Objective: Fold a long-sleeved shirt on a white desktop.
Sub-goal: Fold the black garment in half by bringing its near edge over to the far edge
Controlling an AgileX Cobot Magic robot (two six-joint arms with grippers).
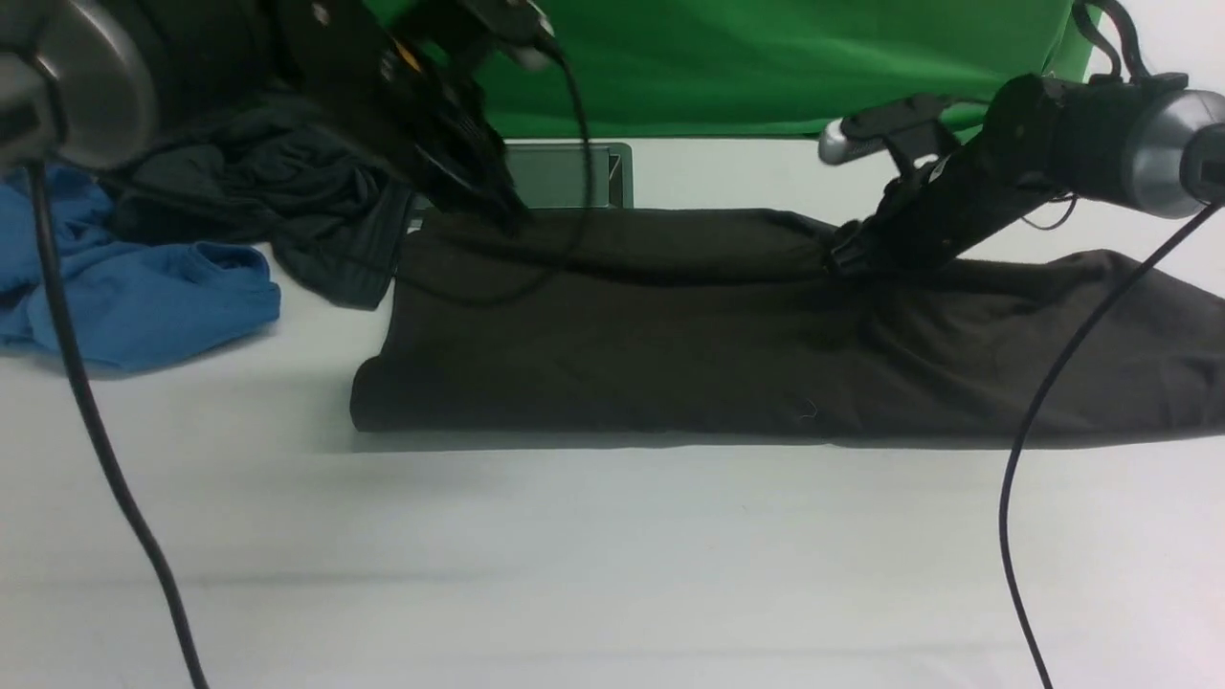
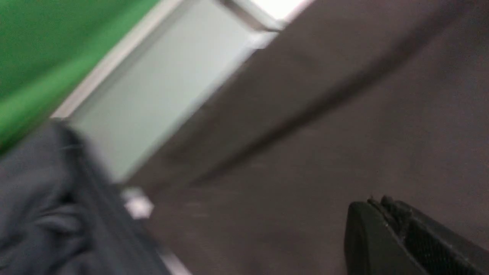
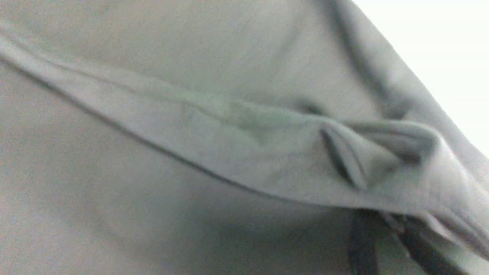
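Long-sleeved shirt (image 1: 670, 335): lies mid-surface as a long, low band, already doubled over. Near edge straight, left end squared off; right end runs out of the front view. White surface (image 1: 612, 565) is bare in front of it.

Right end effector (image 1: 842, 258): down on the far edge of the band, right of centre, closed. Right wrist view shows a ridge of cloth drawn up into a pucker at the fingers, so judged a pinch on the top layer.

Left end effector (image 1: 500, 212): in the air above the far left corner, beside the grey hatch (image 1: 560, 174), also closed. Fingers (image 2: 382, 233) meet tip to tip over the cloth. No cloth sits between them.

Reading of the placement: a second grip further left along the far edge would suit lifting that edge evenly and carrying it toward the near edge for another lengthwise fold.

Not resolvable: sleeves, neck, logo and label, all tucked inside or out of frame. Left arm covers part of the dark garment (image 1: 278, 191), which touches or overlaps the shirt's left corner; cannot say which. Blue garment (image 1: 134, 287) lies apart, further left.
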